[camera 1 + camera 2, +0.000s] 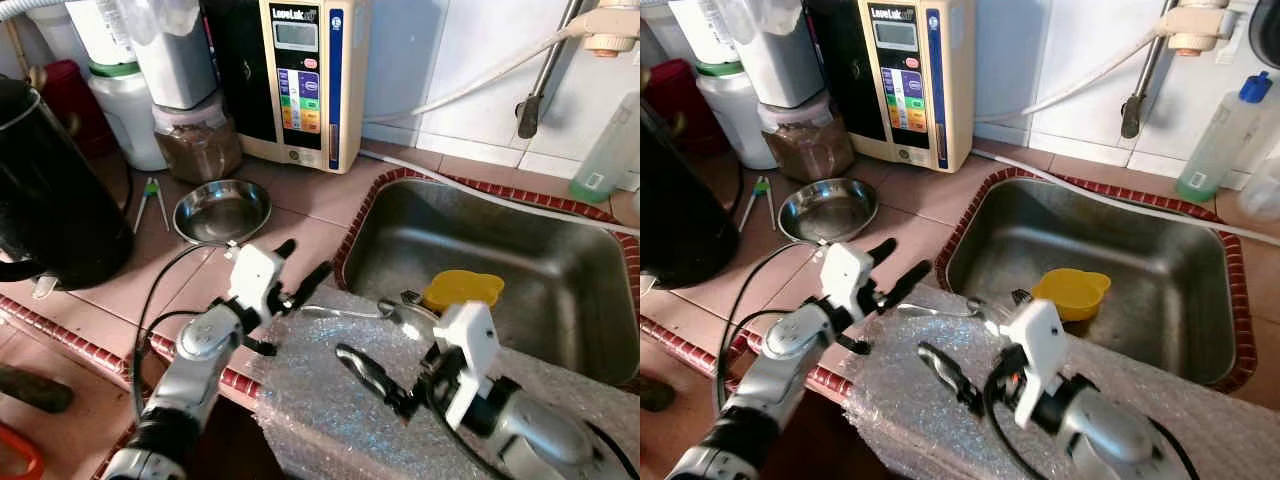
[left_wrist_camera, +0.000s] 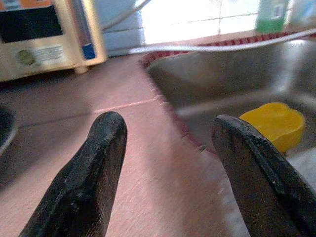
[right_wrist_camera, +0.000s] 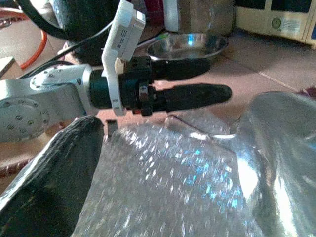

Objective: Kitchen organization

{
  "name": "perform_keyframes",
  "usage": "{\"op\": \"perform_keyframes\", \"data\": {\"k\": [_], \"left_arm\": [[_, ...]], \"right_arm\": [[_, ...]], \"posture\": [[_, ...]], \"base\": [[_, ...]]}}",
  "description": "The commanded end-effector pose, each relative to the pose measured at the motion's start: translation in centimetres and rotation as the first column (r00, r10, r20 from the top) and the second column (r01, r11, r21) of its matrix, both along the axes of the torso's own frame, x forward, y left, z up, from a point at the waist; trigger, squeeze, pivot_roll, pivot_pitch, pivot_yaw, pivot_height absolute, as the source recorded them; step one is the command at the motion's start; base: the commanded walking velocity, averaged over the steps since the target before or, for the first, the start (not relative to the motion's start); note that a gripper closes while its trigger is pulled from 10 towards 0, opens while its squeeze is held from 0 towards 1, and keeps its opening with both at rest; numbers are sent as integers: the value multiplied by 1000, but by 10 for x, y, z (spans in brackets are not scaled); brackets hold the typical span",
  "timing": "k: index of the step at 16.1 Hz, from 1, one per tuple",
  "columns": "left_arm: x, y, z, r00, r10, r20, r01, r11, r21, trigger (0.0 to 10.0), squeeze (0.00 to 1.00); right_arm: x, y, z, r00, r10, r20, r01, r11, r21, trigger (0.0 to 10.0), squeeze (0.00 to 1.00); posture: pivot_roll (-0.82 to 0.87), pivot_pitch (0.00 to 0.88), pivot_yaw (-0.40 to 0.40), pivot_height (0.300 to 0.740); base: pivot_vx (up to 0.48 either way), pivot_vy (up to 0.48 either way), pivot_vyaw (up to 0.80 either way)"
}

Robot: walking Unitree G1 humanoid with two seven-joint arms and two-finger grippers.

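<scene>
Landmark: sink. Black kettle sits far left of it, steel bowl between kettle and sink, water purifier behind the bowl. Left gripper hovers over the tiled counter just left of the sink rim, fingers spread wide, holding nothing. Bubble wrap drapes the counter edge in front of the sink, just below that gripper. Yellow cup lies inside the sink, right of the left gripper. Right gripper over the wrap; can't tell its spread.
</scene>
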State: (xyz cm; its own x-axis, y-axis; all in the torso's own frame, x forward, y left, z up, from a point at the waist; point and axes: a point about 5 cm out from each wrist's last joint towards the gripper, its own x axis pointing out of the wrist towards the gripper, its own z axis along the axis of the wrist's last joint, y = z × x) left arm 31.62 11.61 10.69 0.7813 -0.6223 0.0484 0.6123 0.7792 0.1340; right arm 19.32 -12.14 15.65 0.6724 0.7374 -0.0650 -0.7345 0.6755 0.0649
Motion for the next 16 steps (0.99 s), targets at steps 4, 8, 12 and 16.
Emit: {"op": "perform_keyframes", "data": {"k": [4, 8, 12, 16], "left_arm": [[0, 6, 17, 990, 42, 137, -45, 999, 19, 10000, 1000], [-9, 12, 19, 976, 102, 194, -113, 993, 46, 10000, 1000], [-19, 19, 17, 960, 160, 229, -184, 979, 89, 10000, 1000], [-31, 50, 21, 944, 224, 243, -267, 950, 163, 10000, 1000]], "right_arm": [[-5, 7, 3, 1000, -14, 24, 15, 999, -44, 10000, 1000], [-12, 9, -1, 999, -39, 27, 40, 998, -48, 10000, 1000], [8, 16, 0, 954, -227, 195, 243, 968, -62, 10000, 1000], [5, 18, -10, 876, -429, 220, 441, 897, -7, 10000, 1000]], "posture": [[-83, 44, 64, 740], [-66, 48, 60, 740], [-7, 59, 73, 740], [17, 121, 131, 740]], "base": [[0, 0, 0], [0, 0, 0], [0, 0, 0], [0, 0, 0]]}}
